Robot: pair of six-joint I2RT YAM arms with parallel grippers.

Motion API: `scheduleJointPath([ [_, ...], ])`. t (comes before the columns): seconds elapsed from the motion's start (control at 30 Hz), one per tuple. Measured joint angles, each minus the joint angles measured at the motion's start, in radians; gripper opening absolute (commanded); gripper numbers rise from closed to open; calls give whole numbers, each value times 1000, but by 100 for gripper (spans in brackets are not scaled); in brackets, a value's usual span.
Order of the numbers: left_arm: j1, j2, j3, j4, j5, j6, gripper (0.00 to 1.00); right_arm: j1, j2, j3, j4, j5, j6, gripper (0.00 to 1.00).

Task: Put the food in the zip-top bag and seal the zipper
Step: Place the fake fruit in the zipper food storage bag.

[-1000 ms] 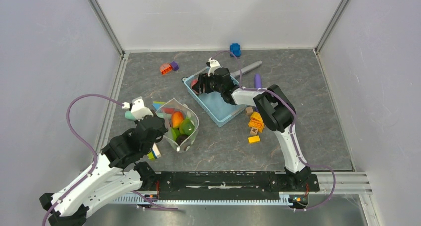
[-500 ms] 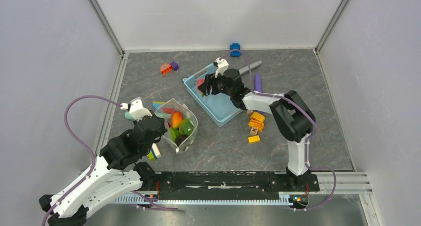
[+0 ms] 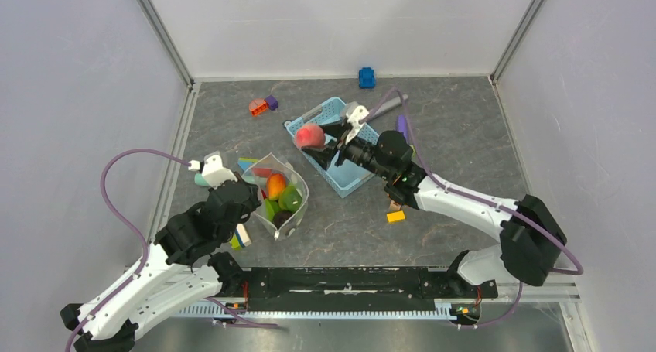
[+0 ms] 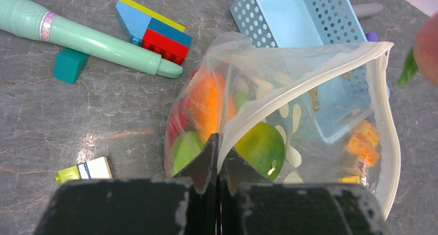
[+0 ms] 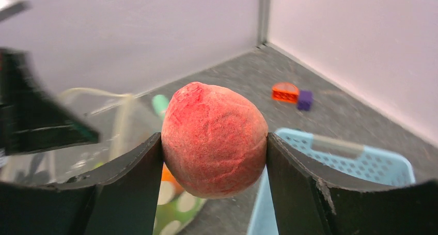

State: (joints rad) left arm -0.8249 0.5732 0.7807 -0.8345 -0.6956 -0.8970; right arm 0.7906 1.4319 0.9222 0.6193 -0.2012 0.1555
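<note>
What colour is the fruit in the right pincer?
Pinkish red, mottled. The fruit shows best in the right wrist view, gripped by the right pincer.

The zip-top bag [image 4: 330,106] is shown as clear, glossy, creased plastic film; smooth, shiny plastic food [image 4: 261,144] is seen through it. The peach [image 5: 214,139] is given a matt, finely rough skin. At two o'clock of the bag, the basket [image 4: 251,19] is moulded in perforated light-blue plastic. The worktop [image 4: 77,121] is finished in stone-veined grey with a faint sheen.
</note>
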Motion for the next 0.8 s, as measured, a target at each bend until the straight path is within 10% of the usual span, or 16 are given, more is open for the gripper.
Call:
scheduleJointPath([
  [0.8,0,10,2,34,51,0,2,320,-42,-11,-33,-68,-314,30],
])
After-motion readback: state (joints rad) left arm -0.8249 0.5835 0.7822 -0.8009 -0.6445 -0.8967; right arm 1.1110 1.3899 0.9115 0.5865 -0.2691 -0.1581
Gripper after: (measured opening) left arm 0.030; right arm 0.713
